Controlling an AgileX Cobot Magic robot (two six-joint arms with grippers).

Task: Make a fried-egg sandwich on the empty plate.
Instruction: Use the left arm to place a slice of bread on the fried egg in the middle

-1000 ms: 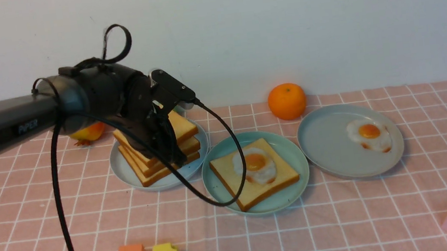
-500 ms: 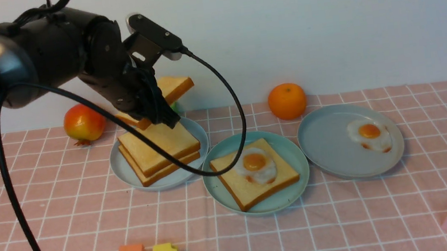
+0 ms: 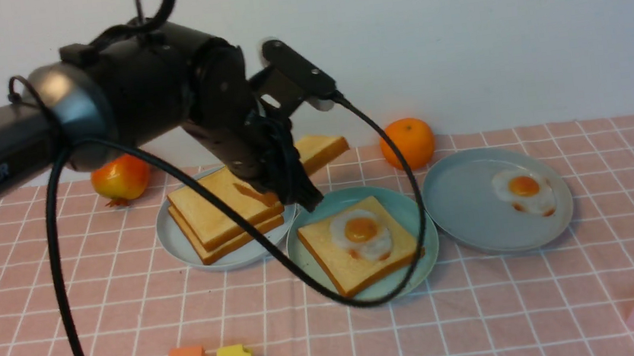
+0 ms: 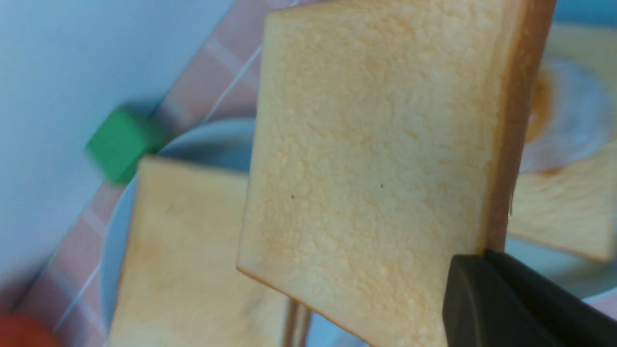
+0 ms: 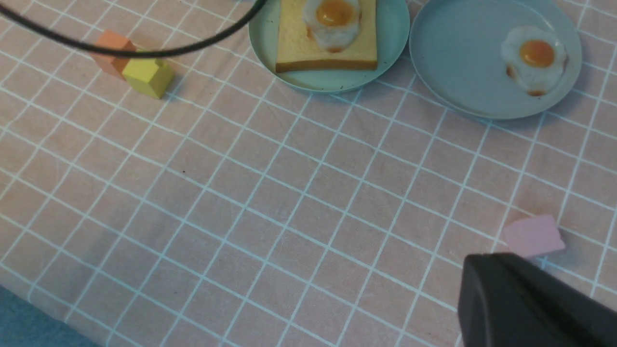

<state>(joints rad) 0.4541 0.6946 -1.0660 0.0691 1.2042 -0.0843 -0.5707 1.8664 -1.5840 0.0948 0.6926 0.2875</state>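
The mint plate [image 3: 426, 231] already carries one toast slice [image 3: 325, 249] and an egg [image 3: 361, 232] — bare rim all round, open cloth toward the camera. The left gripper [image 3: 294, 189] is clamped on a second toast slice [image 3: 322, 148], held in the air just behind the plate's far-left rim — the right gripper [image 5: 530, 308], jaws together, holds nothing.

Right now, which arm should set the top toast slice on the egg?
Left. Its fingers already hold the toast slice beside the mint-green plate; the right gripper is shut, empty, nearer the pink block.

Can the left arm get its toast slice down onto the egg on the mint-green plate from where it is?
Probably yes. The left gripper holds the toast slice in the air just behind the mint-green plate, and nothing lies over the egg.
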